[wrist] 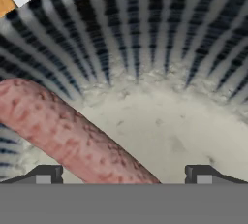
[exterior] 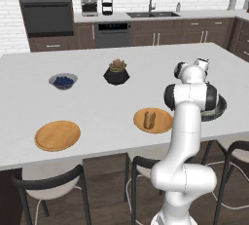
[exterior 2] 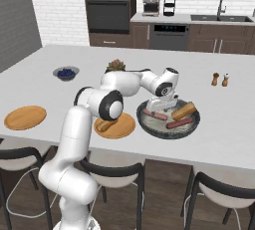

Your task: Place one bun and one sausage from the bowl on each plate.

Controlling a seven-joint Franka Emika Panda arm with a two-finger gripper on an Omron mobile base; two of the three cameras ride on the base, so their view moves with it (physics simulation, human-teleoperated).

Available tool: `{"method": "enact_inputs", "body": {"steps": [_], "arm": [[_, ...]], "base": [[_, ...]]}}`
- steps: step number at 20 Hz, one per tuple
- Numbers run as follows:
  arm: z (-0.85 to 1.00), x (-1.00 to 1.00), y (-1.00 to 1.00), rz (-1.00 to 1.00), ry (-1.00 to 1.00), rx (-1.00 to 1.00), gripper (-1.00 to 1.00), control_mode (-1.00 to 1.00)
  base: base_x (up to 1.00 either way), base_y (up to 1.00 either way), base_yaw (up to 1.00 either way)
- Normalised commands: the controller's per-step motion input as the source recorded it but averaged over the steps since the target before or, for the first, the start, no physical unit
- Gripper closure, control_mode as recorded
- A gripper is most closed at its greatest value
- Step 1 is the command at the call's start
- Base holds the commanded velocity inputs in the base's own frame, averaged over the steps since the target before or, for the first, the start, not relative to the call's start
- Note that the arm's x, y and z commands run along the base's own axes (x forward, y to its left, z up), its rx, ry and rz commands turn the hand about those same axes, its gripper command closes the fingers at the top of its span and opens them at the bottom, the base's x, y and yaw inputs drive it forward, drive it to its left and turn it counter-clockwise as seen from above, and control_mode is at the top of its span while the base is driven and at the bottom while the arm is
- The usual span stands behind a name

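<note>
Fingers (wrist: pixel 124 174) spread wide, low inside the dark grey bowl (exterior 2: pixel 191 124), straddling one sausage (wrist: pixel 68 136). Second sausage (exterior 2: pixel 180 123) and a bun (exterior 2: pixel 184 110) alongside in that bowl on the white worktop (exterior: pixel 97 107). Near plate (exterior 2: pixel 124 127) carrying a bun (exterior: pixel 150 119); far plate (exterior: pixel 57 135) bare.

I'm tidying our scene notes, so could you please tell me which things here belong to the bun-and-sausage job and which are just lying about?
Part of the job:
- bowl
- two sausages
- bun in the bowl
- bun on the near plate
- near plate
- far plate

Just lying about:
- berry bowl
- succulent pot
- salt and pepper shakers
</note>
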Motion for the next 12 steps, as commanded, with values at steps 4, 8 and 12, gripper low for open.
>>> {"method": "enact_inputs", "body": {"steps": [4,8,12], "arm": [[-0.22,0.00,0.02,0.06,0.00,0.00,-1.00,-1.00],[-0.31,0.00,0.02,0.06,0.00,0.00,-1.00,-1.00],[-0.40,-0.02,0.10,0.05,0.02,0.00,-1.00,-1.00]], "base": [[0.00,0.00,0.00],[0.00,0.00,0.00],[0.00,0.00,0.00]]}}
